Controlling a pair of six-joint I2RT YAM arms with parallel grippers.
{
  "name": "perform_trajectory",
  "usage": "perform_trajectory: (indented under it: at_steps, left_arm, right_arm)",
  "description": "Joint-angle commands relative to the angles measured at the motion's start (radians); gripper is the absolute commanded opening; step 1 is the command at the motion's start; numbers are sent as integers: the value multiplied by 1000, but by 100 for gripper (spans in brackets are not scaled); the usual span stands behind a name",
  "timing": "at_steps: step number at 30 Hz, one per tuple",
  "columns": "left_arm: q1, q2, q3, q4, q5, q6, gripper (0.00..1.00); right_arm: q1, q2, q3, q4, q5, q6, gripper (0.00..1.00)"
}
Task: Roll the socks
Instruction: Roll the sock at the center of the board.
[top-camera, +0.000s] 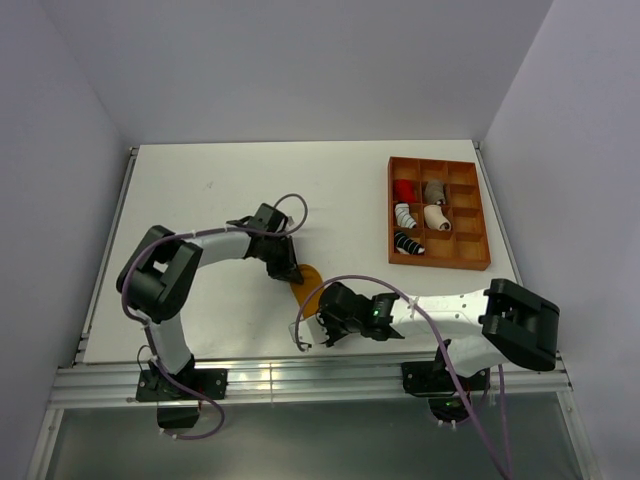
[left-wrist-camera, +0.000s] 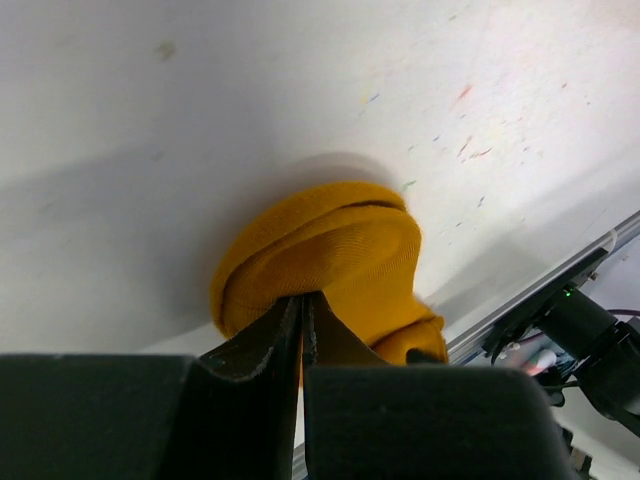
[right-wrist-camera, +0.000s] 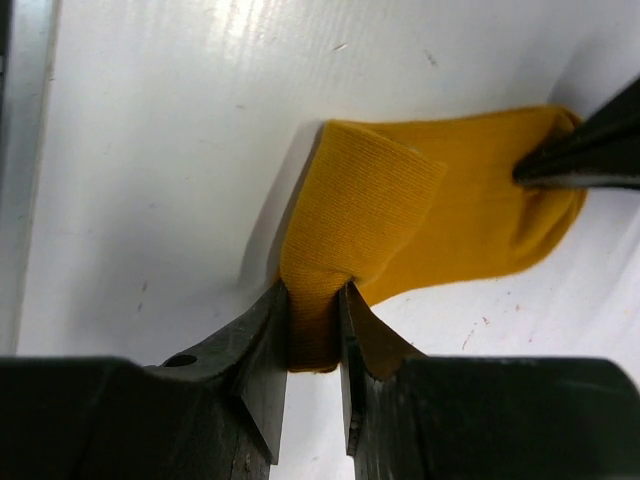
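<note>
Left pincer (left-wrist-camera: 302, 305) shut empty, resting on 1 mustard sock (right-wrist-camera: 450, 215) | right pincer (right-wrist-camera: 314, 305) clamped on same

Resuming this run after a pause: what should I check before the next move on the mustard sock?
1. Left claw shut on mustard sock: not ok, no sock between its fingers.
2. Right claw shut on the sock's folded end: ok.
3. Sock lying on the table, not over its edge: ok.
4. Roll formed: not ok, only one fold shows.
5. Empty compartment in the tray: ok.
</note>
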Motion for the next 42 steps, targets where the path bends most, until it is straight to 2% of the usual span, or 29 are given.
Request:
perform_trajectory:
  at_steps: [1, 7, 13, 16, 21, 27, 31, 42]
  left_arm:
    - [-12, 68, 74, -30, -36, 53, 10]
    - [-31, 138, 136, -36, -9, 68, 9]
    - [-45, 158, 162, -33, 10, 76, 10]
    - [-51, 164, 160, -33, 18, 87, 9]
    - [-67, 175, 173, -41, 14, 101, 9]
    - [-67, 154, 167, -24, 11, 105, 10]
    - [-67, 134, 163, -19, -2, 104, 15]
    - [-64, 80, 137, 90, 72, 87, 34]
  right_arm:
    - [12, -1, 42, -195, -74, 24, 19]
    - [29, 14, 65, -248, -83, 9, 20]
    - [5, 29, 111, -307, -197, 6, 19]
    - [-62, 51, 163, -345, -282, 4, 19]
    - [-197, 156, 310, -537, -485, -42, 20]
    - [-313, 333, 456, -756, -618, -95, 21]
    - [-362, 465, 535, -879, -694, -99, 20]
    - [-425, 552, 562, -816, -628, 50, 18]
